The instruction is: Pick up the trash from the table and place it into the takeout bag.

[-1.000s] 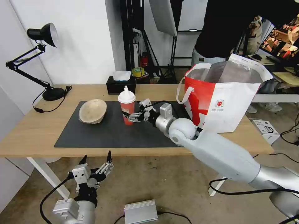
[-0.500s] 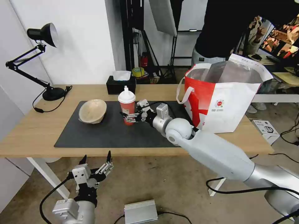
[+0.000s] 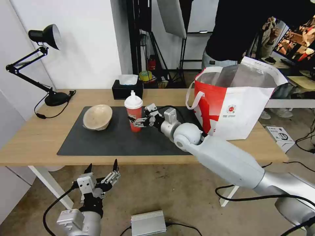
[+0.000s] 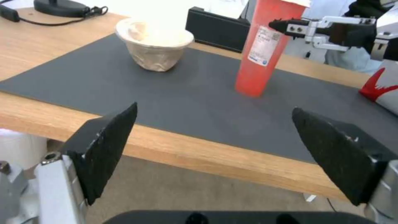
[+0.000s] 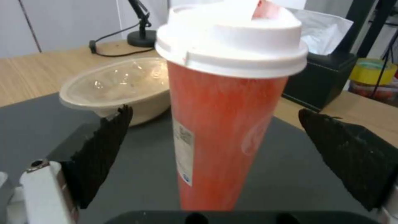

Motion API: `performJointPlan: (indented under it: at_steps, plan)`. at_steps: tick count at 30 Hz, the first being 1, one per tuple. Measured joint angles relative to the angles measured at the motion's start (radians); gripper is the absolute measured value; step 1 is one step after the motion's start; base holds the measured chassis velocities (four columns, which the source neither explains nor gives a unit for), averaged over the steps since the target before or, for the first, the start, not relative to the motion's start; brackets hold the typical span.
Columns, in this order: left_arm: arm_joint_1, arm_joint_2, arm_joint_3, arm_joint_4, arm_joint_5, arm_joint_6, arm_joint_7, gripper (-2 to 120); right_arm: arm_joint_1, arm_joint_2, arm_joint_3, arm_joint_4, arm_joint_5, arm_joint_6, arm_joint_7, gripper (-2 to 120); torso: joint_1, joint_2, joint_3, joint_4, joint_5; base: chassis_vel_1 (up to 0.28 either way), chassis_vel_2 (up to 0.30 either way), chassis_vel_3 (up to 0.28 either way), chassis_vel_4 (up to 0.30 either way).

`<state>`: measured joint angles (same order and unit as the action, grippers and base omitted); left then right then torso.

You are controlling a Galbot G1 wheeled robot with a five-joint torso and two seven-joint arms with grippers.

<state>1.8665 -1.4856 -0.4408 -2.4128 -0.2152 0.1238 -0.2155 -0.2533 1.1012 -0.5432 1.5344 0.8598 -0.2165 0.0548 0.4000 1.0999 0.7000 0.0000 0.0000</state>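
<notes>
The right arm stretches forward and leftward, its right gripper point(image 3: 139, 122) level, fingers spread wide. The left gripper point(image 3: 101, 170) hangs low at the left, pointing up, fingers apart.

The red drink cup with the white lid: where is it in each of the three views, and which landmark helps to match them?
Head view: red cup upright mid-mat, right gripper open around it.
Left wrist view: cup beyond the table edge, the right gripper's finger beside it.
Right wrist view: cup central, between the open fingers.
Shared landmark: beige bowl.
</notes>
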Motion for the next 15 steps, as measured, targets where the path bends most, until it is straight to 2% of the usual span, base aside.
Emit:
performJointPlan:
  at_steps: [15]
  plan:
    - [0.003,-0.025,0.016,0.007,0.027,-0.005,0.012,100,0.011,0.042,0.014,-0.076,0.006,0.001,-0.015,100,0.0,0.0,0.0,-0.0001,0.0,0.0,0.0,0.0,0.0]
